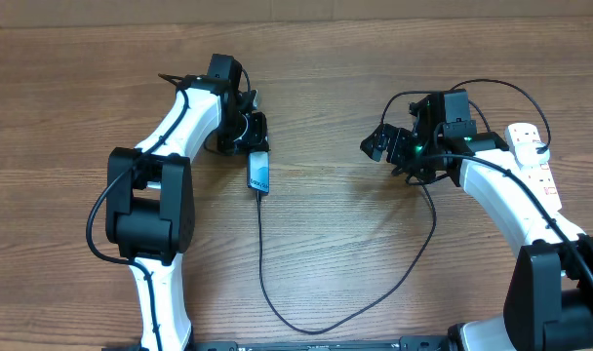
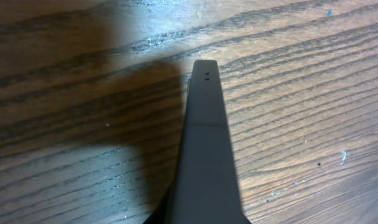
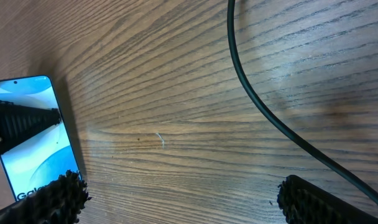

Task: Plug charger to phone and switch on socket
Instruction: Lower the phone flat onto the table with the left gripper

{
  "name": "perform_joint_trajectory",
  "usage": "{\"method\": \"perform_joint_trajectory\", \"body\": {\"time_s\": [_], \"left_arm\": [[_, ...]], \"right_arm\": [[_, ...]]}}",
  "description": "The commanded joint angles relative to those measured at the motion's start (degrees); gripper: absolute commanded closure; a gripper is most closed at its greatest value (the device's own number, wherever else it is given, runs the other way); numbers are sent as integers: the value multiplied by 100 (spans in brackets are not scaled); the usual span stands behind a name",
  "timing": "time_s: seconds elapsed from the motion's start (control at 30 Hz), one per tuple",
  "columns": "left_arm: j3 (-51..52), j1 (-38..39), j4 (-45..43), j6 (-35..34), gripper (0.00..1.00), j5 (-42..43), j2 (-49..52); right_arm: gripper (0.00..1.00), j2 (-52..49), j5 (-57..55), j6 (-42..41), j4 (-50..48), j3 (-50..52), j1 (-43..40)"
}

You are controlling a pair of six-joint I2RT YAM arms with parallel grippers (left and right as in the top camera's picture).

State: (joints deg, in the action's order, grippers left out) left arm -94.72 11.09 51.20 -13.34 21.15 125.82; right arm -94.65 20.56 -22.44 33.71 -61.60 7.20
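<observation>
The phone (image 1: 259, 174) is held up off the wooden table with its blue screen lit; it also shows at the left edge of the right wrist view (image 3: 33, 149). The charger's thin black cable (image 1: 277, 307) runs from the phone's near end in a wide loop to the right arm, and crosses the right wrist view (image 3: 257, 106). I cannot tell whether its tip is seated. My left gripper (image 1: 250, 132) is shut on the phone's far end, holding it. My right gripper (image 1: 382, 146) hangs open (image 3: 189, 202) over bare wood. The white socket (image 1: 531, 151) lies at the far right.
A dark tapered tip (image 3: 27, 121) overlaps the phone's screen in the right wrist view. The right arm's white link (image 1: 501, 190) lies across the socket's near side. The arm bases (image 1: 150, 210) stand at the front left and front right.
</observation>
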Motion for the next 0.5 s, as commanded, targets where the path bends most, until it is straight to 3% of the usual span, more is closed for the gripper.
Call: {"method": "perform_joint_trajectory", "body": {"time_s": [0.0,0.27,0.47], "left_arm": [[-15,133,-24,-109,96,-63,-7],[-15,170,57,-208,94,-487,-2],[-15,170,63,-205,82,-525,-2]], "right_arm": [[0,26,-61,20,-17,-70,-20],[0,26,-61,20,-17,-70,-20],[0,26,-61,20,-17,-70,-20]]}}
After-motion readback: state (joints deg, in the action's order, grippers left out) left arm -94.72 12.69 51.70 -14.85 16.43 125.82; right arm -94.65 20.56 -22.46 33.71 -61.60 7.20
